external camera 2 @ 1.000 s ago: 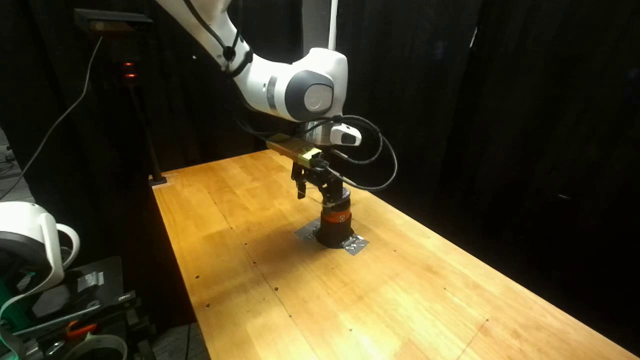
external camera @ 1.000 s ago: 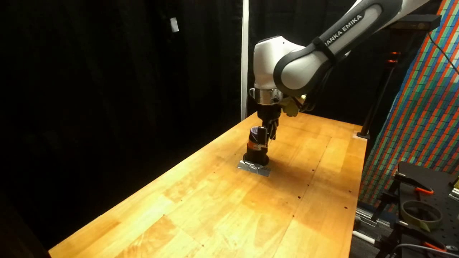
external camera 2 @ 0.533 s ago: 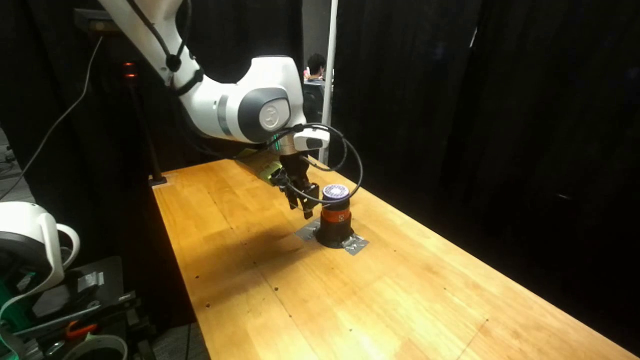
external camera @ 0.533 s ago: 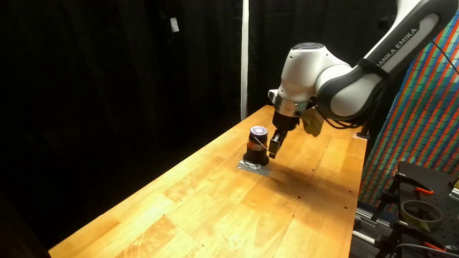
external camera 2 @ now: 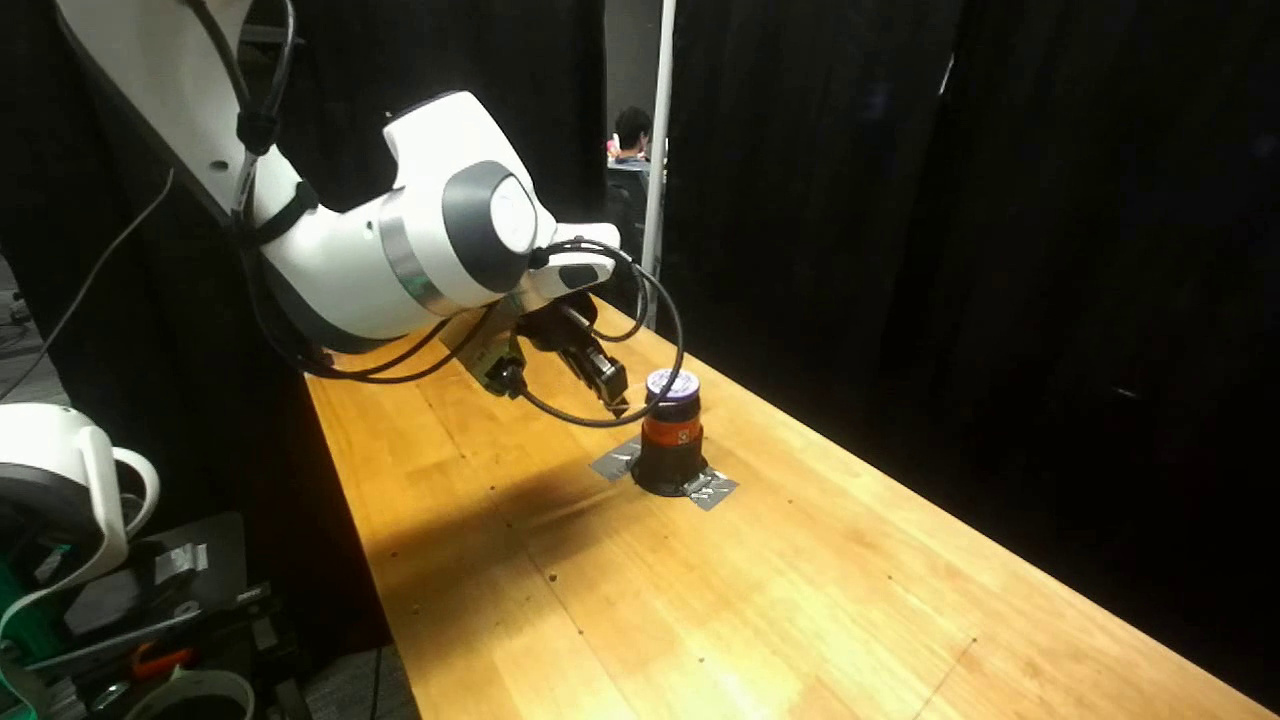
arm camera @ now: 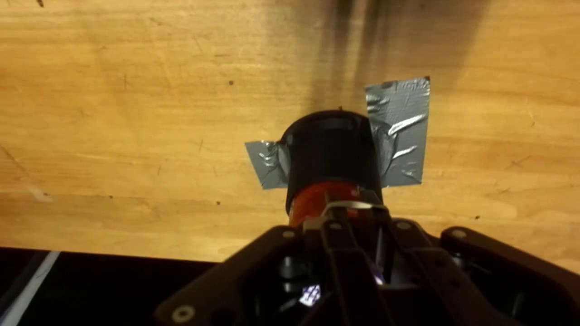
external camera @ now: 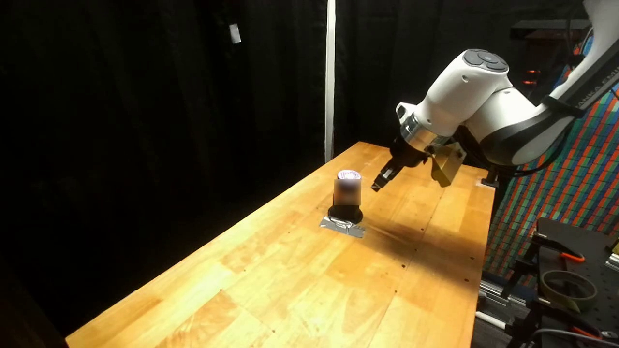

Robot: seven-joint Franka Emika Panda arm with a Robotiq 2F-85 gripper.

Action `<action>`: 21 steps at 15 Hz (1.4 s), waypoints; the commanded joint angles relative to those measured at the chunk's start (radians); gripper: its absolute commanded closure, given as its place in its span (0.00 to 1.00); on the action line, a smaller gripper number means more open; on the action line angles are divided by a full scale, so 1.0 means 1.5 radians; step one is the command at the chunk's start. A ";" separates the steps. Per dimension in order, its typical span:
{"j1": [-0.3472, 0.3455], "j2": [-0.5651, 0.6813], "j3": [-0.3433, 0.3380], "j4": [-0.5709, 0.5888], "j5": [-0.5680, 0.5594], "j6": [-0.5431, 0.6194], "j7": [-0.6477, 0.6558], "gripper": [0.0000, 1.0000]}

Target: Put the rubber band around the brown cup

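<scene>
The brown cup [external camera 2: 670,465], dark with an orange stripe and a white-purple patterned top, stands upright on the table in both exterior views. Its middle is blurred in an exterior view [external camera: 346,212]. My gripper [external camera: 376,187] points down at a slant beside the cup, tips near its upper half and apart from it. In the wrist view the gripper [arm camera: 352,199] is shut, its fingers in front of the cup's orange part. A pale rubber band [arm camera: 349,205] loops across the fingertips. Whether it also runs around the cup, I cannot tell.
Grey tape [arm camera: 405,131] fixes the cup's base to the wooden table [external camera: 290,285]. A black cable [external camera 2: 665,300] loops from the wrist across the cup in an exterior view. Dark curtains [external camera: 169,121] hang behind, and a side bench [external camera: 561,237] stands beyond the table edge.
My gripper has left its place over the cup, moved sideways, dipped, then risen a little, tilting on the way. Its fingers have come together. The cup has stayed where it was.
</scene>
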 commanded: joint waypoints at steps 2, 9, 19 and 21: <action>0.225 0.028 -0.233 0.045 -0.170 0.036 0.230 0.79; 0.572 0.107 -0.496 0.045 -0.364 0.020 0.567 0.80; 0.710 -0.181 -0.593 -0.093 -0.303 -0.289 0.269 0.33; 0.717 -0.248 -0.579 -0.059 -0.239 -0.394 0.172 0.17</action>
